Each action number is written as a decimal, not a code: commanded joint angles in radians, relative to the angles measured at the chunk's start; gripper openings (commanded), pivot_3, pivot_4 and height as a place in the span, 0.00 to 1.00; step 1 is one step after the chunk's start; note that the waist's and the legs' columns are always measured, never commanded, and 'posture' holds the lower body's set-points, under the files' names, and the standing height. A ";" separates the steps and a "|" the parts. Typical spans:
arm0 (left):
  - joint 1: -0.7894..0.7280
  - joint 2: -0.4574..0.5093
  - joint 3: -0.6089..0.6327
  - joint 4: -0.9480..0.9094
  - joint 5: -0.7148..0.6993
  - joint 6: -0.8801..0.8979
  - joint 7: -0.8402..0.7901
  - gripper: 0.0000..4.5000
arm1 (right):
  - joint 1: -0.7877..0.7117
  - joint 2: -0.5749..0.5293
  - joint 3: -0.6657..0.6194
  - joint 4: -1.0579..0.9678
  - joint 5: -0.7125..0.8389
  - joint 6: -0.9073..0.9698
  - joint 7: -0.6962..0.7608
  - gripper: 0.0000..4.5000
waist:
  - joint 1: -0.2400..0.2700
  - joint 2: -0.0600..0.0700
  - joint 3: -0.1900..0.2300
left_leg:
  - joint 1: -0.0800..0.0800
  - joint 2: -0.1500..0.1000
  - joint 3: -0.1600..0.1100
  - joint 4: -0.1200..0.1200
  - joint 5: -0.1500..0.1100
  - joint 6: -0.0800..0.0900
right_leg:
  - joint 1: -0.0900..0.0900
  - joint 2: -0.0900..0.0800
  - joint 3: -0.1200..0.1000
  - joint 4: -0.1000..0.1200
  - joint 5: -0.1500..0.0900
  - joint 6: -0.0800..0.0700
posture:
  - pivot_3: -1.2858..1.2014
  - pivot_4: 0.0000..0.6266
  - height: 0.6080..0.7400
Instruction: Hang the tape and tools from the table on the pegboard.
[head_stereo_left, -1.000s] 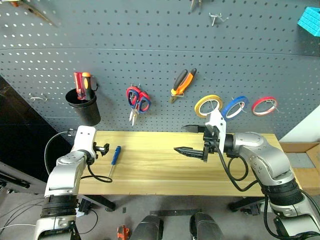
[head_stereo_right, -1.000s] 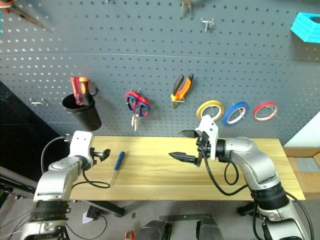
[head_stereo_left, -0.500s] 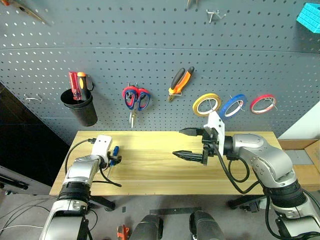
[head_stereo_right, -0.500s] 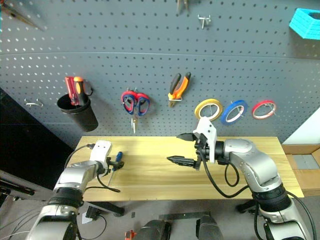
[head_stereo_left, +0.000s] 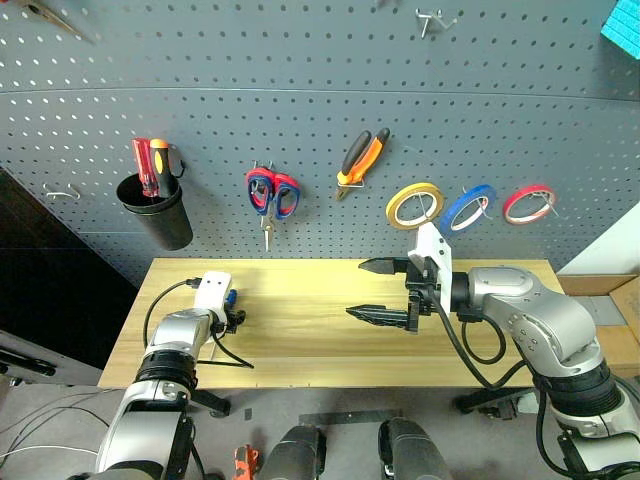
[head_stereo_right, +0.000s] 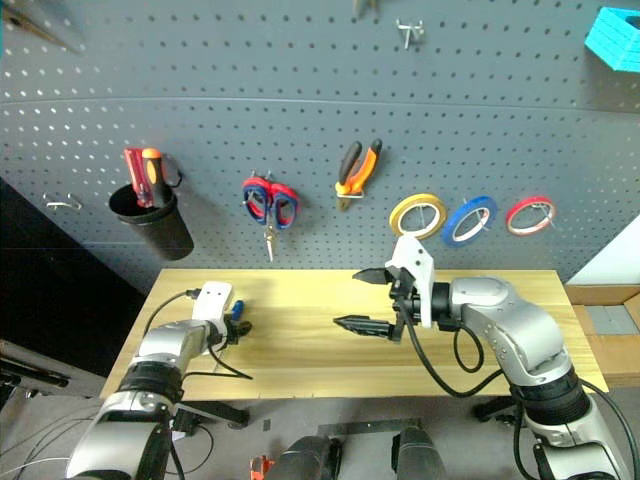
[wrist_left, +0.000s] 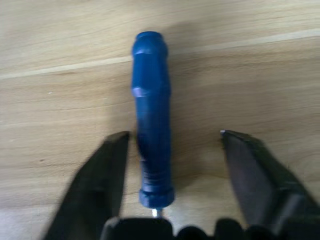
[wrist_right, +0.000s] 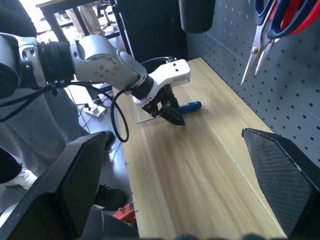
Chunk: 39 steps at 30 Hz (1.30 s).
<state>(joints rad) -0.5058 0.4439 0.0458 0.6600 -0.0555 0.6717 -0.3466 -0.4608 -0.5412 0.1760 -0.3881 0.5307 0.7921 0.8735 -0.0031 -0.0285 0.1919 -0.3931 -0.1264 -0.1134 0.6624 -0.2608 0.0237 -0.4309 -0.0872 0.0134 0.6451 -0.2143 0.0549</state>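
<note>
Currently on table (head_stereo_left: 300, 345): screwdriver (wrist_left: 151, 145), blue handle, lying flat near the left end, its handle between the two black fingers (wrist_left: 95, 185) of the left gripper (wrist_left: 167, 175); one finger just beside the handle, the other apart from it, jaws part-way spread, no clamp seen. Right gripper (head_stereo_left: 378, 290): above mid-table, pointing toward the left arm, jaws wide, holding nothing. On pegboard (head_stereo_left: 300, 60): blue tape (head_stereo_left: 468, 209) between yellow roll (head_stereo_left: 416, 205) and red roll (head_stereo_left: 528, 204); pliers (head_stereo_left: 362, 163); scissors (head_stereo_left: 272, 195); black cup (head_stereo_left: 156, 210) with red and orange screwdrivers.
</note>
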 joint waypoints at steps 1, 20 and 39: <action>0.075 0.016 -0.001 -0.126 -0.003 0.071 -0.013 0.30 | -0.018 -0.006 -0.021 -0.032 0.017 -0.005 -0.004 1.00 | -0.004 0.000 0.003 | 0.000 0.000 0.000 0.000 0.000 0.000 | 0.000 0.000 0.000 0.000 0.000 0.000 | 0.51 0.41 1.00; 0.306 0.029 0.410 -1.215 -0.237 -0.351 0.028 0.10 | -0.200 0.135 -0.027 0.187 0.036 -0.189 0.119 1.00 | 0.050 -0.005 0.006 | -0.006 0.001 0.001 0.001 0.003 -0.005 | -0.007 0.001 -0.002 -0.001 0.000 -0.001 | 0.57 0.23 1.00; -0.181 0.111 0.340 -0.353 -0.124 -0.852 0.037 0.10 | -0.224 0.163 -0.006 0.182 0.004 -0.202 0.093 1.00 | 0.051 -0.009 0.001 | -0.007 0.000 0.003 0.001 0.004 -0.007 | -0.009 0.002 -0.004 0.000 0.001 -0.001 | 0.54 0.20 1.00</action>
<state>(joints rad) -0.6773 0.5518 0.3852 0.2951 -0.1847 -0.1210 -0.3203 -0.6850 -0.3733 0.1804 -0.1568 0.5293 0.5878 0.9760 0.0481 -0.0373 0.1925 -0.3997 -0.1262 -0.1108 0.6631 -0.2572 0.0171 -0.4403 -0.0851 0.0096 0.6455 -0.2136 0.0544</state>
